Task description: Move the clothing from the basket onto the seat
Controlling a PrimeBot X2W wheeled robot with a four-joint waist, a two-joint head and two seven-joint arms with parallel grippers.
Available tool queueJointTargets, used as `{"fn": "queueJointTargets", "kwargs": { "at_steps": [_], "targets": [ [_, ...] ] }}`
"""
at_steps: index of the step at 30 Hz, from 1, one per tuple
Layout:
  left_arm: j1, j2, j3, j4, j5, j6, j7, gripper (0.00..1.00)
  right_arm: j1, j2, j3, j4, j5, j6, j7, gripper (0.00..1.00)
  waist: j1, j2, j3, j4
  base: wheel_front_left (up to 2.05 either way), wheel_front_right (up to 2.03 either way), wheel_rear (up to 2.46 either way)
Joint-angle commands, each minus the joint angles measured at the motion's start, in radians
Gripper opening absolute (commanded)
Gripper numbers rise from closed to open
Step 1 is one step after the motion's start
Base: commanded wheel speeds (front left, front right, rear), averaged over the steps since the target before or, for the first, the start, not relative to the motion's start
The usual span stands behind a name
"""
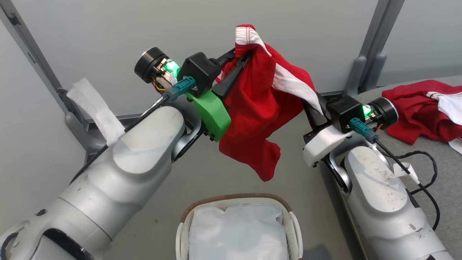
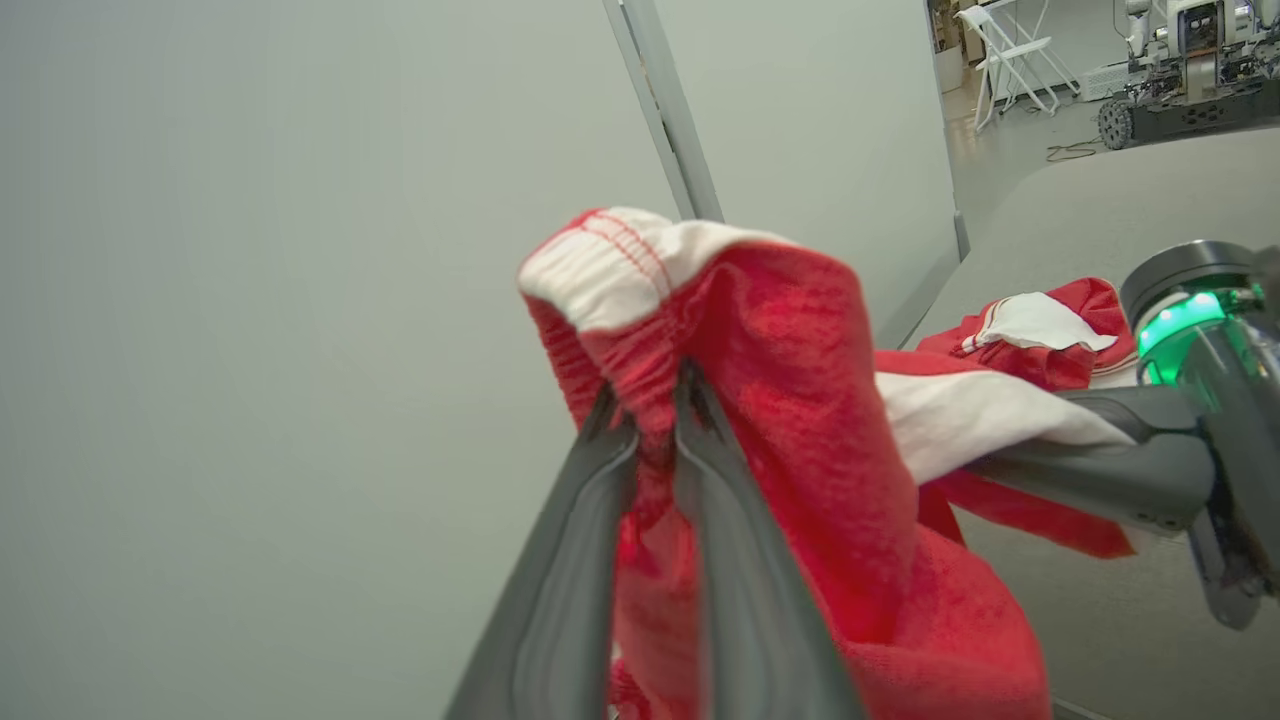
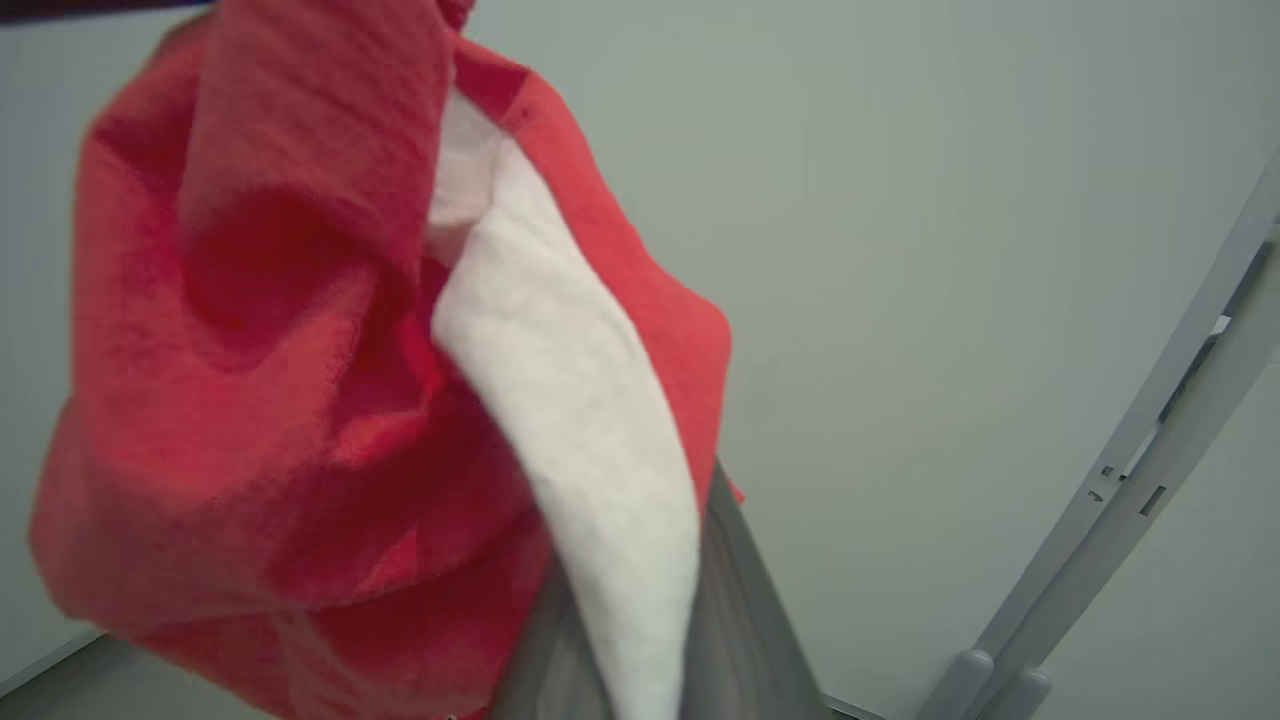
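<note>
1. Jaws of the left gripper (image 2: 645, 397) are squeezing almost shut on a pair of red shorts (image 1: 256, 104), biting their bunched edge just below the white trim.
2. Jaws of the right gripper (image 2: 982, 467) are closing on the same shorts, with a white band running down between the fingers and cloth hiding the tips.
3. The shorts are hanging in the air directly above the basket (image 1: 234, 198), stretched between both grippers. Their loose end is dangling towards the basket without touching it.
4. A white liner (image 1: 238, 231) is showing across the inside of the basket.
5. A second garment (image 1: 418, 112) is lying crumpled on the grey seat (image 1: 449, 187), to the right of the basket and well apart from it.
</note>
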State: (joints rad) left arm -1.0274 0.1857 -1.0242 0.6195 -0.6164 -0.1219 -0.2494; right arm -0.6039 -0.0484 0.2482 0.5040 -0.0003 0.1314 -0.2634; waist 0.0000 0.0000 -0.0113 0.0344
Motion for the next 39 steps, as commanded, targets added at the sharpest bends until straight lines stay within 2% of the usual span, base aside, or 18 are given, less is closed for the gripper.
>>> {"fn": "queueJointTargets", "kwargs": {
  "at_steps": [1, 2, 7, 13, 20, 28, 39],
  "targets": [
    [0.029, 0.006, 0.008, -0.007, -0.004, 0.005, -0.008, 0.94, 0.003, -0.004, -0.007, -0.002, -0.008, -0.001, -0.002, 0.0, 0.0, 0.0, 0.001, -0.002, 0.0, 0.0, 0.0],
    [0.038, 0.008, 0.01, -0.011, -0.004, 0.006, -0.01, 1.0, 0.003, -0.004, -0.011, -0.003, -0.01, -0.001, -0.002, 0.0, 0.0, 0.0, 0.002, -0.004, 0.0, 0.0, 0.0],
    [0.127, 0.009, 0.042, -0.025, -0.03, 0.011, -0.017, 1.0, 0.007, -0.004, -0.04, -0.005, -0.028, -0.001, -0.002, 0.0, 0.0, 0.0, 0.005, -0.014, 0.0, 0.0, 0.0],
    [0.313, -0.02, 0.145, -0.102, -0.025, 0.037, -0.016, 1.0, 0.025, -0.004, -0.11, -0.011, -0.079, -0.001, -0.002, 0.0, 0.0, 0.0, 0.014, -0.034, 0.0, 0.0, 0.0],
    [0.502, -0.049, 0.241, -0.145, 0.053, 0.033, -0.015, 1.0, 0.037, -0.004, -0.173, -0.023, -0.105, -0.001, -0.002, 0.0, 0.0, 0.0, 0.023, -0.078, 0.0, 0.0, 0.0],
    [0.621, -0.07, 0.349, -0.188, 0.172, 0.02, -0.015, 1.0, 0.019, -0.006, -0.197, -0.037, -0.127, -0.001, -0.002, 0.0, 0.0, 0.0, 0.036, -0.172, 0.0, 0.0, 0.0],
    [0.662, -0.109, 0.438, -0.213, 0.267, -0.002, -0.015, 1.0, -0.022, -0.026, -0.189, -0.049, -0.118, -0.001, -0.002, 0.0, 0.0, 0.0, 0.091, -0.362, 0.0, 0.0, 0.0]
  ]
}}
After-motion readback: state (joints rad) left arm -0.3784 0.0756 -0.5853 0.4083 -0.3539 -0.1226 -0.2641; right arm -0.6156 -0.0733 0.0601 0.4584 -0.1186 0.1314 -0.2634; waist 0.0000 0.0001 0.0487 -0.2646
